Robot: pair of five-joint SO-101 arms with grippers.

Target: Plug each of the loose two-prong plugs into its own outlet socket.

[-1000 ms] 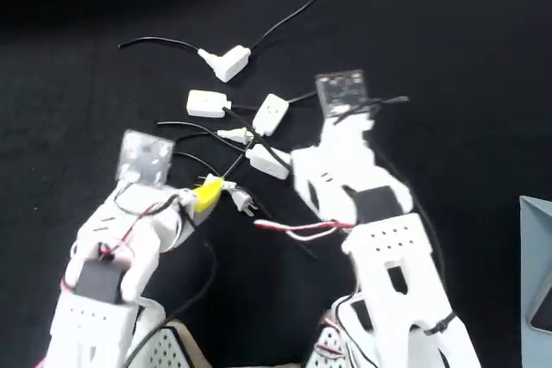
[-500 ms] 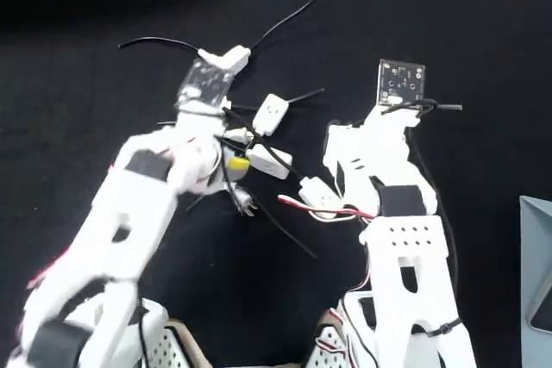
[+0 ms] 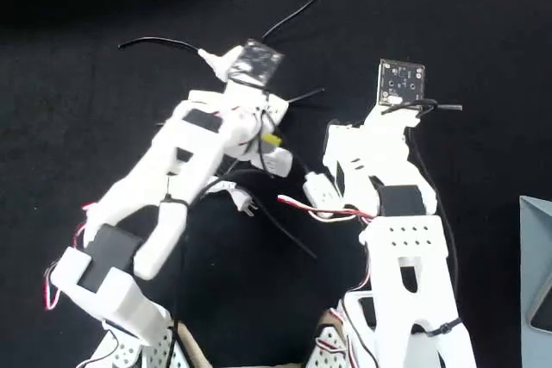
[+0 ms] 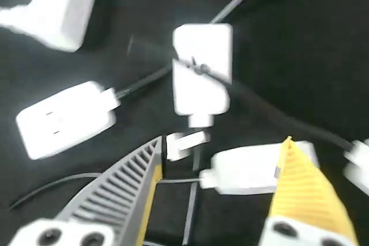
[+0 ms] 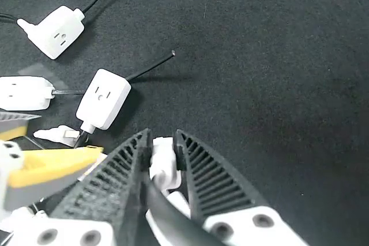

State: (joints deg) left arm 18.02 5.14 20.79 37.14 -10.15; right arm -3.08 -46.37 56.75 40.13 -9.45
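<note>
**Left arm.** In the high view the arm lies diagonally from the near left corner across the black cloth-covered table (image 3: 483,40), ending over the cluster of white cable ends. The left gripper (image 4: 222,142) is spread wide and holds nothing. Its grey ribbed finger (image 4: 124,182) and yellow finger (image 4: 300,182) stand well apart.

**Cluster.** A small white flat plug (image 4: 184,143) lies on the table between the two fingertips. A white oblong socket block (image 4: 245,171) lies just beside the yellow finger. Beyond them sits a white two-slot outlet socket (image 4: 63,119), and next to it a white square outlet socket (image 4: 202,56) with a black cord crossing its face. A loose plug with two bare metal prongs (image 3: 244,202) lies on the table between the arms, unplugged.

**Right arm.** The right gripper (image 5: 163,137) has black ribbed fingers closed tightly, with a white plastic cable-end block (image 5: 164,168) behind their tips. Whether that block is a plug or a socket cannot be told. It is just beside the cluster.
</note>
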